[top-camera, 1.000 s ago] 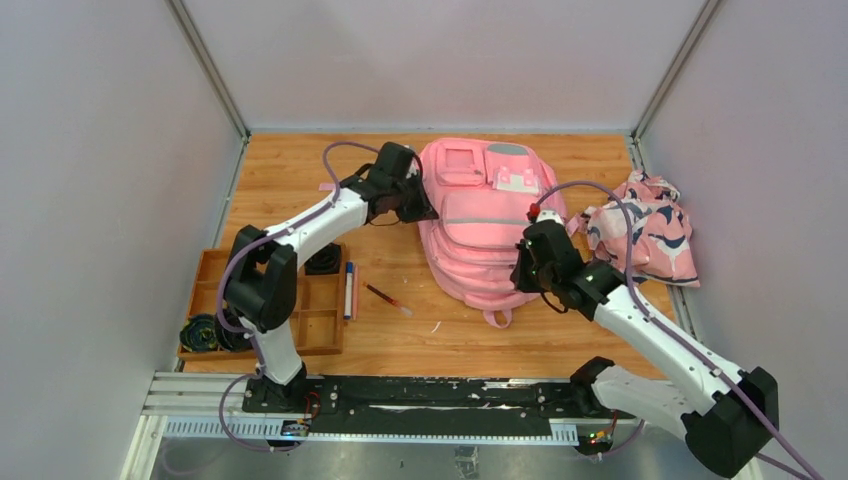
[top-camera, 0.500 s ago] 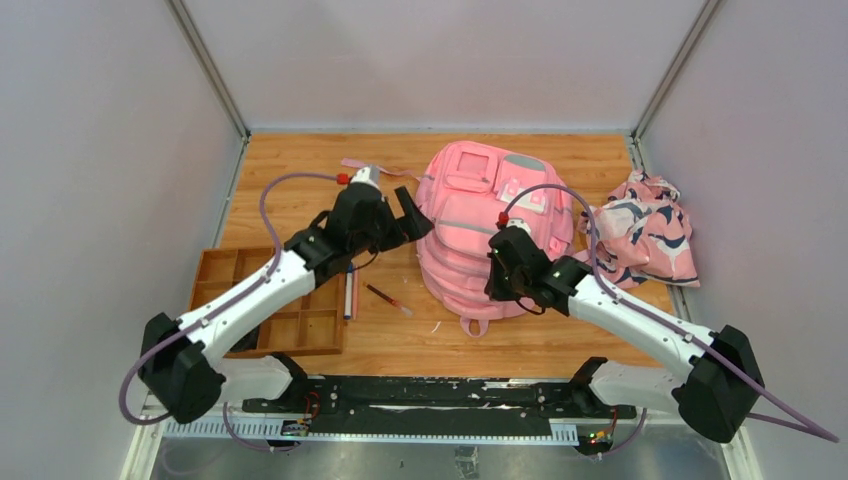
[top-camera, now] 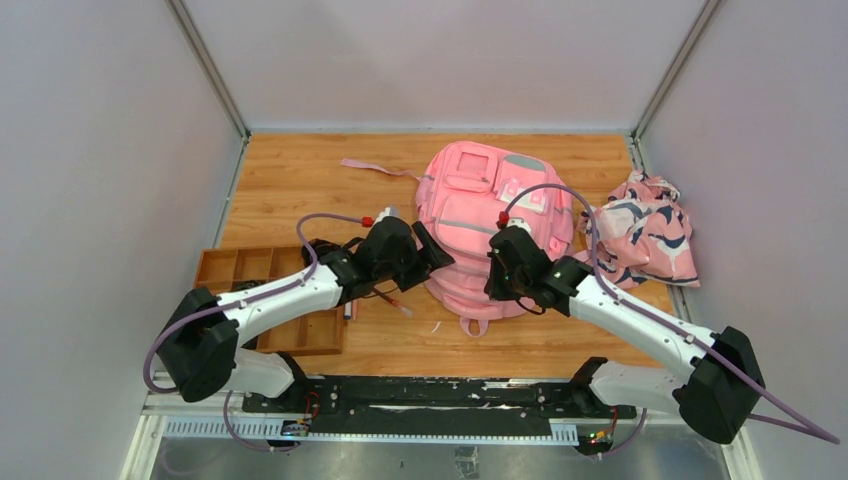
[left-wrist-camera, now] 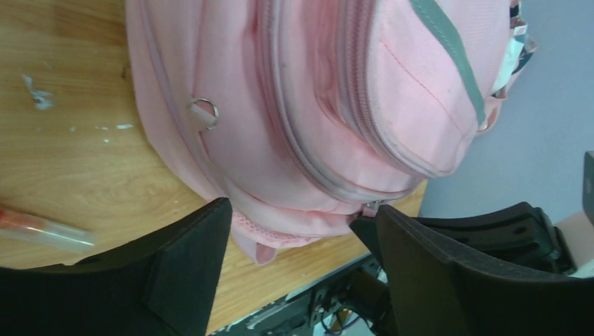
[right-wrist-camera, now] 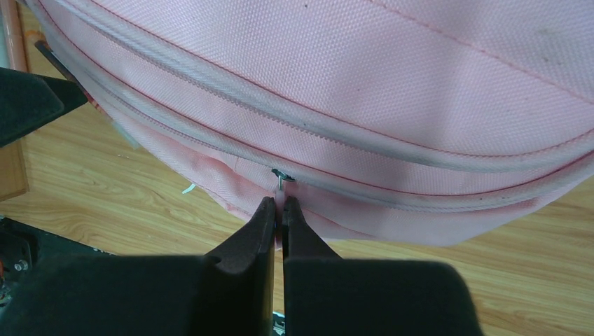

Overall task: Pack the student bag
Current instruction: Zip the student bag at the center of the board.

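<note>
The student bag (top-camera: 470, 245) is a large pink backpack lying front-up in the middle of the wooden table. My right gripper (top-camera: 497, 288) is at its near edge, shut on the small pink zipper pull (right-wrist-camera: 281, 183) of the main zip; the right wrist view shows the fingertips (right-wrist-camera: 281, 203) pinching the tab below the bag's fabric (right-wrist-camera: 392, 91). My left gripper (top-camera: 435, 255) stands wide open at the bag's near-left side. In the left wrist view its jaws (left-wrist-camera: 301, 210) frame the bag's lower edge (left-wrist-camera: 315, 105) without touching it.
A wooden divided tray (top-camera: 250, 268) lies at the left under my left arm. A red pen (top-camera: 390, 299) and a marker (top-camera: 347, 312) lie beside it. A pink patterned cloth (top-camera: 640, 240) is at the right wall. A loose pink strap (top-camera: 375, 167) lies at the far left of the bag.
My left gripper opened and swung from the bag's far-left corner down to its near-left side. The bag shifted slightly nearer and turned. My right gripper stayed shut.
</note>
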